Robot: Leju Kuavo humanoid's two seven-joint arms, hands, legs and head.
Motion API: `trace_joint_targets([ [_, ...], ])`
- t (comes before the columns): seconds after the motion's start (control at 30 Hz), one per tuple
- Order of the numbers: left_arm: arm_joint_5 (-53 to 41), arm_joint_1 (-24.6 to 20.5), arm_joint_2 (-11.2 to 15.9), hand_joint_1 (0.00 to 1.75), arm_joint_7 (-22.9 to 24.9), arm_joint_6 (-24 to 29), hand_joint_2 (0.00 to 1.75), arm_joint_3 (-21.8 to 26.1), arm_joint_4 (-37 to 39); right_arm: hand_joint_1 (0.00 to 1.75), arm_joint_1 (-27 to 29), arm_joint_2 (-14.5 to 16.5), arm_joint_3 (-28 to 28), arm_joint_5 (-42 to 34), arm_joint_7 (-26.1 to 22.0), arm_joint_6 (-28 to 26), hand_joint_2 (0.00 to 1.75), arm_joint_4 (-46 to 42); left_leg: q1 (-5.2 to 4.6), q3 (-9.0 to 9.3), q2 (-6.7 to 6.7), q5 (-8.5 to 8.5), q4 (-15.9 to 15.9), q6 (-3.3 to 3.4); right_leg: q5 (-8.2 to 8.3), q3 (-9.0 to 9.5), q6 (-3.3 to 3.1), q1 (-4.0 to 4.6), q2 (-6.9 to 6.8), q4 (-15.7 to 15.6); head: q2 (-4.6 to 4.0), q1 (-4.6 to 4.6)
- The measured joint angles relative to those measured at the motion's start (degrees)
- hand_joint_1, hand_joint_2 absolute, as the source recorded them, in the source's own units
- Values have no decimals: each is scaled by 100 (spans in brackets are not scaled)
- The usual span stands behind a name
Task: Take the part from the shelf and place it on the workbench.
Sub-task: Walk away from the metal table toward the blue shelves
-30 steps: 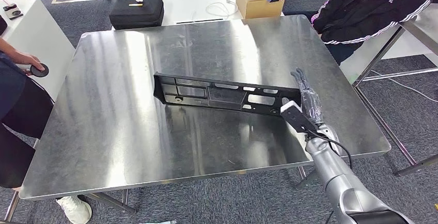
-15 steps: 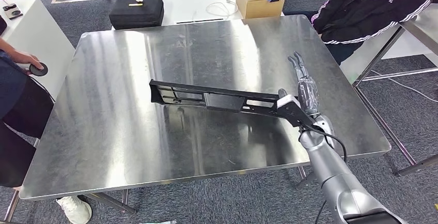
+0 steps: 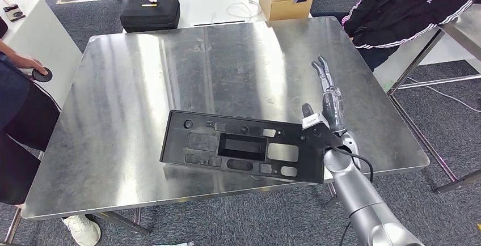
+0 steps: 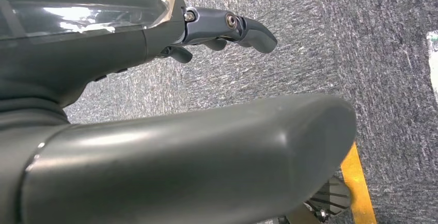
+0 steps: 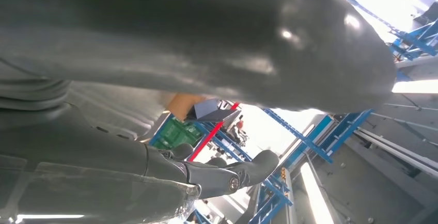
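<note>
The part (image 3: pixel 241 149) is on the workbench (image 3: pixel 130 87) at lower centre, the right hand (image 3: pixel 324 113) is empty by its right end, fingers outstretched. Left hand (image 4: pixel 155 28) is hanging, holding nothing.

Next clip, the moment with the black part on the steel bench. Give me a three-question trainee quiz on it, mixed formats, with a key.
1. True or false: the black part is held at one end by the right hand.
2. Multiple choice: beyond the far edge of the workbench, next to the cardboard box, sits a) a red bucket, b) a black case, c) a green crate.
3. Fill in: the left hand hangs over grey ____.

Key: 1 false; 2 b; 3 carpet.
</note>
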Motion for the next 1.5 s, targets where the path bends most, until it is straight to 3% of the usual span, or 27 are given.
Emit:
trace_joint_targets([
  [0.67,7,0,-19,0,1,12,0,2,0,0,282,61,120,-232,28,135,0,-579,0,0,0,0,0,0,0,0,0,0,0,0,0,0],
  [0.77,1,1,-20,0,38,3,0,2,0,0,348,55,119,-789,34,724,0,-762,0,1,0,0,0,0,0,-1,0,0,0,0,0,-1],
  [0.97,0,6,-18,0,101,0,0,4,0,0,640,-81,120,-2843,121,2812,0,-1548,0,-1,-1,-1,0,0,-1,-2,-1,0,0,0,0,-1],
  [1.07,2,7,-16,0,119,0,0,5,0,0,780,-211,121,-3446,184,3435,0,-1961,-1,-1,0,-1,0,-1,-1,-2,-1,0,0,-1,0,-1],
  [1.27,44,9,-15,0,146,0,0,13,0,0,1135,-403,136,-3729,201,3881,0,-2765,-1,-2,0,-2,0,-1,-1,-2,-1,0,0,-1,0,0],
  [1.5,62,9,-17,0,164,0,0,36,0,0,1443,-487,181,-3689,175,3958,0,-3378,0,-7,0,-3,-2,-3,-2,-2,-1,0,1,-1,0,-1],
])
